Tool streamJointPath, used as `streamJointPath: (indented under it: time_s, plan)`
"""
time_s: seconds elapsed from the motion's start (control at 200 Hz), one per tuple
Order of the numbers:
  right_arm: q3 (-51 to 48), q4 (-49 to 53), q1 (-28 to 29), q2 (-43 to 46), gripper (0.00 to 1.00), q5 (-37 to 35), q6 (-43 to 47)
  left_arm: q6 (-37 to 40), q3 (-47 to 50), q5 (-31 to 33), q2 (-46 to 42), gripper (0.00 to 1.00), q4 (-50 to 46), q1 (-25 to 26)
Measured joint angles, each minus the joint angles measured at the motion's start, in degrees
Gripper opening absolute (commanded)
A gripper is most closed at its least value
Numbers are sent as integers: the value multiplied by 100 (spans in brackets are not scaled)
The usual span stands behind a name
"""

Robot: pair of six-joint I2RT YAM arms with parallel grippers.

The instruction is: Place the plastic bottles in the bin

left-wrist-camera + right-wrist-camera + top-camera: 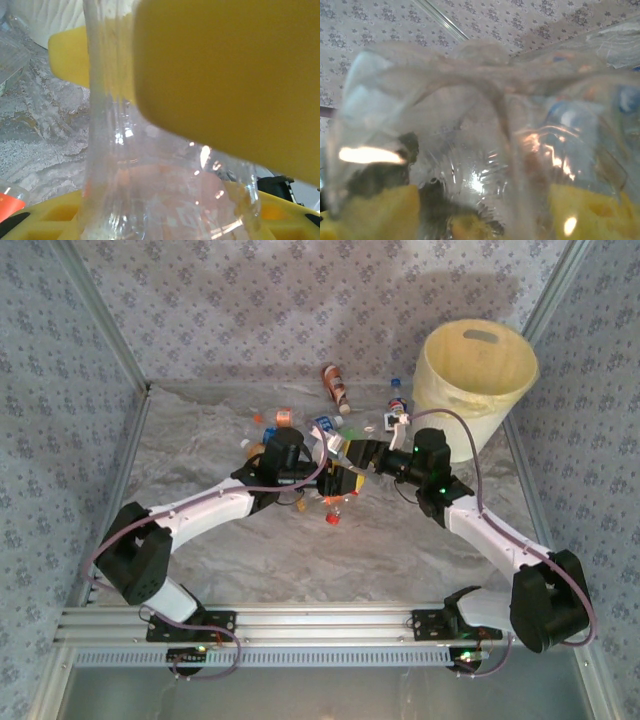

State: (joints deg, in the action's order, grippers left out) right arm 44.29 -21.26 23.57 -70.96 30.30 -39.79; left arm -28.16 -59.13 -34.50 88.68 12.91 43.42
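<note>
Hard against the left wrist lens: clear bottle [150, 190], upright in view, pinched between the yellow pads of the left claw [112, 65], so clenched on it. Right wrist lens pressed to crumpled clear plastic [480, 150]; the right claw [355, 462] is still closing, not yet gripping it; cannot tell whether it is the same bottle. From above, both claws meet at mid-bench [300, 550], well left of the bin [475, 380], which stands far right. Progress: early, by my reading. No bottle shows in the visible part of the bin. Count: one bin; two arms; at least six loose bottles scattered mid to far, among them a brown-labelled bottle [336, 388] and a blue-capped bottle [397, 392]; arms hide others. All are left to move.
</note>
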Motion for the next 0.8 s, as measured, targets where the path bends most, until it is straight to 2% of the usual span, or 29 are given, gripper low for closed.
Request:
streamJointPath:
  time_s: [0.08,0.21,0.305,0.59,0.71,0.799]
  plan:
    - [33,11,22,0,60,-57,-50,0,0,-2,0,60,20,-22]
    - [98,96,37,0,57,-118,-70,13,-15,-26,0,85,35,-57]
    - [120,205,35,2,55,-284,-68,-35,-22,-50,0,97,17,-109]
    - [293,885,-33,9,54,-791,138,-103,7,-210,-192,98,24,-269]
    - [610,1231,-149,20,54,-898,356,-192,142,-223,-710,98,85,-455]
    - [1016,1502,-306,35,54,-955,599,-192,302,55,-1237,98,79,-575]
